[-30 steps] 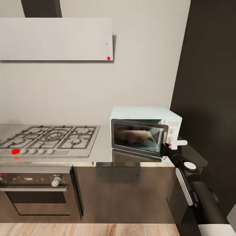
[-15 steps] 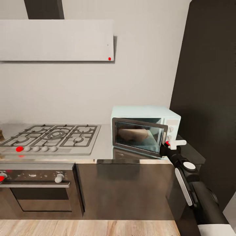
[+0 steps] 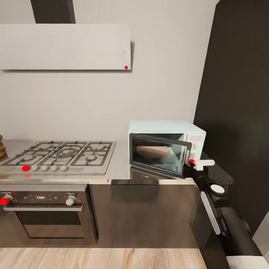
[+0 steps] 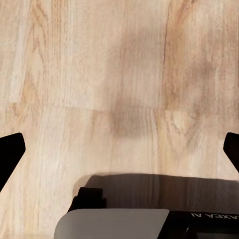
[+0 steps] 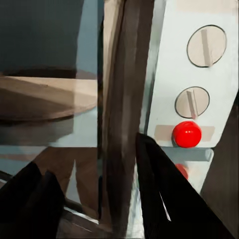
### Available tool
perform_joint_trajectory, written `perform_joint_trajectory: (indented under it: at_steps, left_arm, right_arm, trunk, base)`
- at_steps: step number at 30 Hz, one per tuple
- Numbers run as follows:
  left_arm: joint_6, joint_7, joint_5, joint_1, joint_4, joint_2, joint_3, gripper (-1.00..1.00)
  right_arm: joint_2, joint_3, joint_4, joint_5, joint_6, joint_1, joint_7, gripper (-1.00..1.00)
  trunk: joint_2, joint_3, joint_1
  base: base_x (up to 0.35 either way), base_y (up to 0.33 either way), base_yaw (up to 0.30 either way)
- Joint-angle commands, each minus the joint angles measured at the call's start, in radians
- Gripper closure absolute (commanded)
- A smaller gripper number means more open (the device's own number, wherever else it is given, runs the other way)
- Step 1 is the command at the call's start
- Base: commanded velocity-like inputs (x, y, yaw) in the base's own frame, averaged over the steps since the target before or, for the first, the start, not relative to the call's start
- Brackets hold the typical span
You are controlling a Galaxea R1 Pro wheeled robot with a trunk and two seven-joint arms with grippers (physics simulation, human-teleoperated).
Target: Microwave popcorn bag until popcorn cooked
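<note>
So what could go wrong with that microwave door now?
1. The door of the microwave stands a little ajar. If it isn't pushed fully shut, the heating may not start.
2. The right gripper is very close to the red button and the knobs, so it could bump one by mistake.
3. A hard push might slide the microwave along the countertop.

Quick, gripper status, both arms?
Left gripper: open, empty, over the wooden floor.
Right gripper: open, fingers either side of the microwave door's edge.
</note>
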Motion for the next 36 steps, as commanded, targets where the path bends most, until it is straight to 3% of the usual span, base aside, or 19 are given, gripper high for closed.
perform_joint_trajectory:
  at_steps: [1, 12, 36]
  left_arm:
    - [-0.003, -0.001, 0.0, 0.0, 0.0, -0.001, 0.006, -1.0]
    - [-0.003, -0.001, 0.0, 0.0, 0.0, 0.0, 0.006, -1.0]
    - [-0.004, -0.001, 0.0, 0.0, 0.0, 0.0, 0.006, -1.0]
  right_arm:
    - [0.0, -0.03, -0.002, 0.012, 0.006, 0.0, -0.005, -1.0]
    - [0.0, -0.03, -0.002, 0.012, 0.006, 0.0, -0.005, -1.0]
    - [-0.001, -0.03, -0.007, 0.013, 0.006, 0.005, -0.005, -1.0]
  trunk:
    - [-0.001, -0.001, 0.0]
    - [-0.001, -0.001, 0.0]
    - [-0.001, -0.001, 0.0]
  base:
    - [-0.007, 0.003, 0.0]
    - [-0.004, 0.0, 0.0]
    - [-0.117, -0.006, 0.0]
